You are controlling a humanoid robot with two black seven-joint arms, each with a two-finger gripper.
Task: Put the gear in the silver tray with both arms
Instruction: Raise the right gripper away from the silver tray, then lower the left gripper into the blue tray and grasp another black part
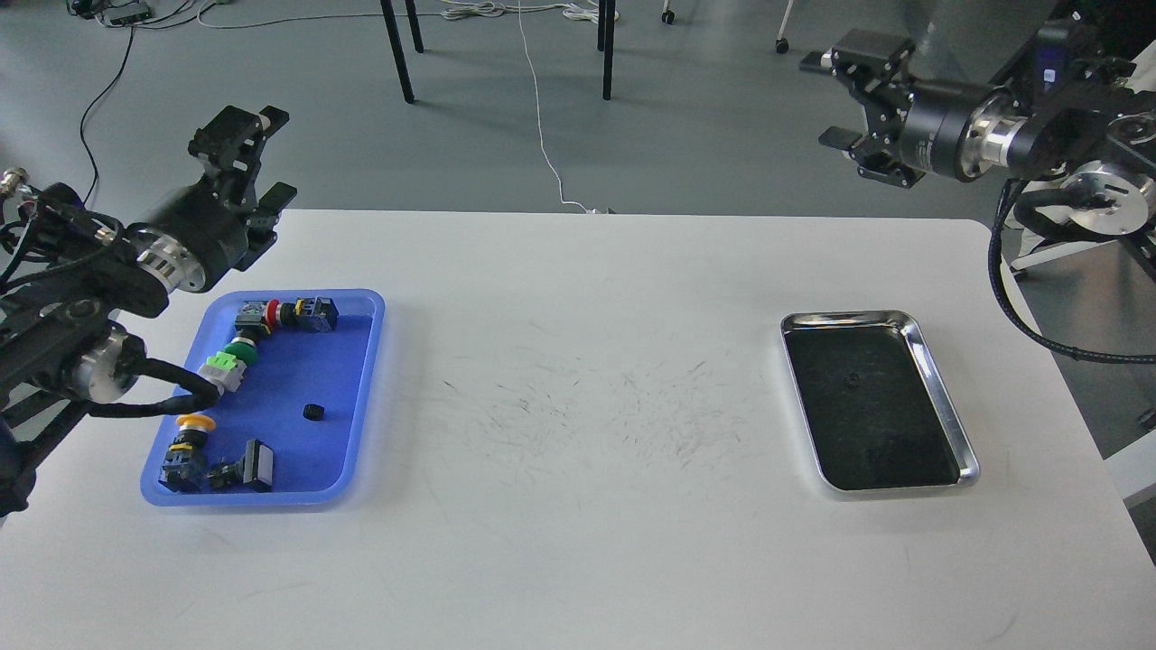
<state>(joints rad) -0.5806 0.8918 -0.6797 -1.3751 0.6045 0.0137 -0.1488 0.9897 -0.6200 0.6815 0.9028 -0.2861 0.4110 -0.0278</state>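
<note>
On the white table (578, 542), at 3 o'clock, sits the silver tray (948, 411), flat, long side running front to back. Tiny dark gear (850, 382) lies on its dark bottom, toward the far half, touching nothing else. Right gripper (835, 99) is up at 1 o'clock, well above and beyond the table's far edge, pointing left; fingers (817, 61) spread apart, nothing between them, released. Right arm (1039, 135) comes in from the upper right corner, black cable (1020, 298) looping down past the table's right edge.

At 9 o'clock, blue tray (366, 388) holds push-button switches: red-capped one (287, 314) at the far end, green one (226, 366) mid-left, yellow-capped one (185, 438) and a square black one (246, 468) at the near end. Small black round part (312, 413) sits alone in the blue tray's middle. Left gripper (257, 153) hangs at 10 o'clock, above the table's far left corner, just beyond the blue tray, tilted up; fingers apart, holding nothing. Left arm (81, 298) runs along the left edge, beside the blue tray.
</note>
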